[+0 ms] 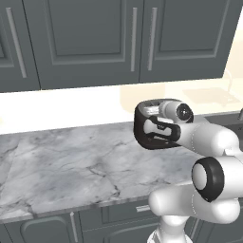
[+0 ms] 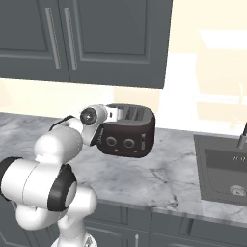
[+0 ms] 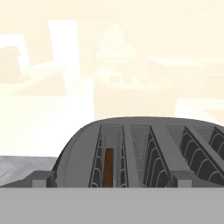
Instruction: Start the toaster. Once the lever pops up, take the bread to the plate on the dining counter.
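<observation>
While the marble counter [image 2: 159,178] stretched wide, the toaster [image 2: 129,131] sat at its far edge, left of the sink [image 2: 223,172]. Its left slot held the bread [image 3: 108,167], seated deep. Hovering just above, the pincer [image 3: 112,186] stood open; pressing the lever squarely down would probably start it cleanly.

Surface finish: worktop and appliance

Toaster [image 2: 126,130]: smooth, dark, semi-matt shell, wire-ribbed slots. Counter [image 1: 61,166]: polished grey-veined marble. Cabinets [image 1: 85,38]: matt grey painted panels.

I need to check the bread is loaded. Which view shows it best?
The hand view: it looks into the toaster's slots, where the bread stands on edge. Both base views show the toaster from outside, the slice hidden.
</observation>
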